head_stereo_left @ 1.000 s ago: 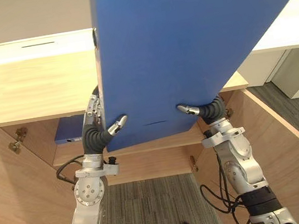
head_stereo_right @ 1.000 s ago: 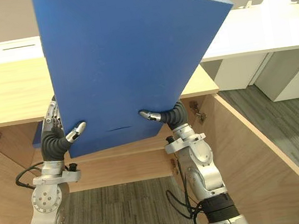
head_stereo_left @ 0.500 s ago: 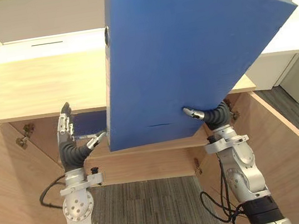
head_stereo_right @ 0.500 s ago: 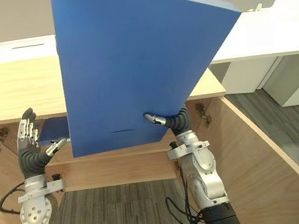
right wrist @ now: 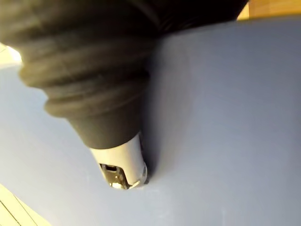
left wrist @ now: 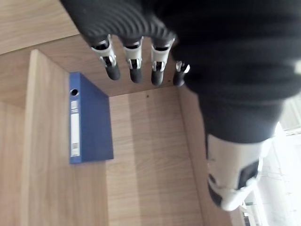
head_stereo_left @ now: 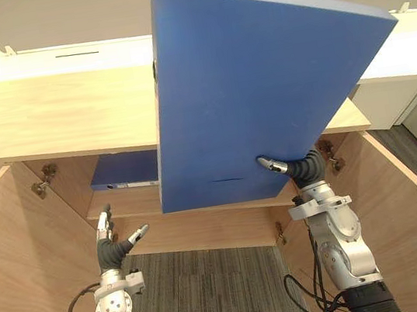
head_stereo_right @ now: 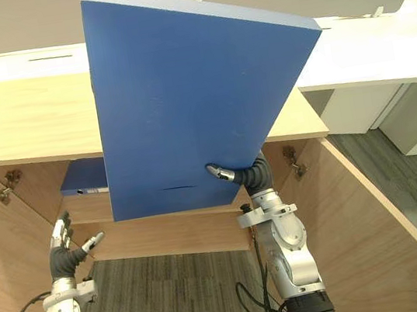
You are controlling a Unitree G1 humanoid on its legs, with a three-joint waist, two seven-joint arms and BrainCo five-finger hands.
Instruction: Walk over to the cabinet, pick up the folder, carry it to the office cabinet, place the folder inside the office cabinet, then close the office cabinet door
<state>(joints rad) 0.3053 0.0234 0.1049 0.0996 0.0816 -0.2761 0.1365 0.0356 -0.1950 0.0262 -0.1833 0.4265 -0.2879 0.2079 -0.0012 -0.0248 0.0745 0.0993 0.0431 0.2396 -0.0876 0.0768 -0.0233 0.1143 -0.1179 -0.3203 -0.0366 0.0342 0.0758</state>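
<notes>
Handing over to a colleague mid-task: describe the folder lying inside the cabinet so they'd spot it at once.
Find the open wooden cabinet under the light-wood top. On its shelf, toward the robot's left, the shelved folder lies flat, white-labelled spine facing out. Unlike the equally blue raised folder in the right hand, no hand touches it.

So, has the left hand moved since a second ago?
Yes. The left hand has let go of the folder and dropped below the shelf, now open; the right hand holds the folder alone.
</notes>
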